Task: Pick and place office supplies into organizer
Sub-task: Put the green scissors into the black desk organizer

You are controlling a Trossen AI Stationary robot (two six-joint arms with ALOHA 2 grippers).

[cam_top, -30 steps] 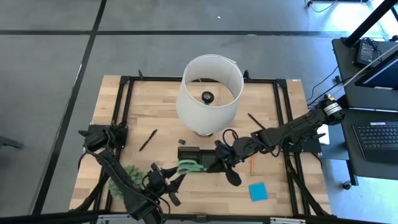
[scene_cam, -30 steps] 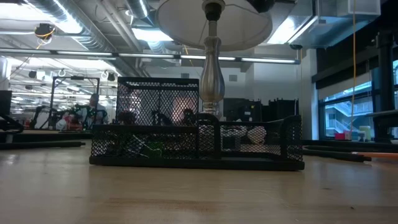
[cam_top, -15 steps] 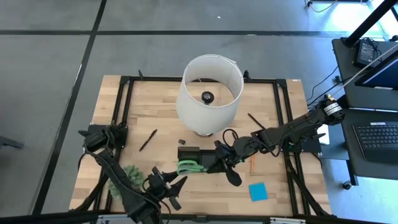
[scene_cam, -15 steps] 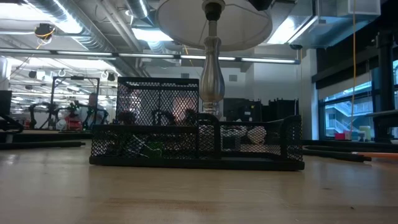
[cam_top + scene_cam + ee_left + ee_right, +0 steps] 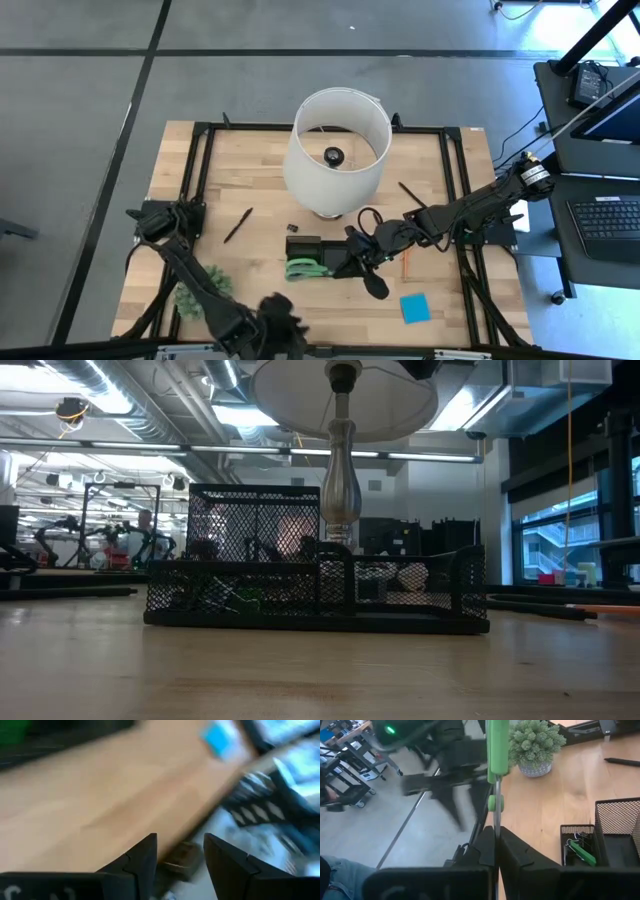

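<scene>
My right gripper [image 5: 342, 264] [image 5: 495, 834] is shut on green-handled scissors [image 5: 305, 268], just near of the black mesh organizer [image 5: 305, 246] [image 5: 320, 595] [image 5: 615, 827]. The scissors' handles [image 5: 497, 745] reach out beyond the fingers. My left gripper [image 5: 288, 325] [image 5: 180, 856] stands open over the table's near edge with nothing between its fingers. A blue sticky-note pad [image 5: 415, 307] [image 5: 218, 737], an orange pencil [image 5: 407, 265] and dark pens [image 5: 237, 225] [image 5: 412, 192] lie on the table. Clips and a green item [image 5: 580, 852] sit in the organizer's small compartment. My right gripper pinches the scissors' closed blades [image 5: 494, 820] between its two fingers, just behind the pivot [image 5: 494, 802]. The fingers lie along the blades and come from the table's right, slanting slightly down. The scissors stick straight out past the fingertips, handles leading, clear of the table.
A big white lampshade [image 5: 337, 150] on its stem [image 5: 340, 490] stands just behind the organizer. A spiky green plant ball [image 5: 200, 285] [image 5: 536, 742] sits at the near left, beside my left arm. Black frame rails run along the table's edges.
My left gripper has swung away from the scissors toward the table's near edge and a little to the right, turning and tipping as it went; it stays open. The right gripper and the scissors have kept still.
</scene>
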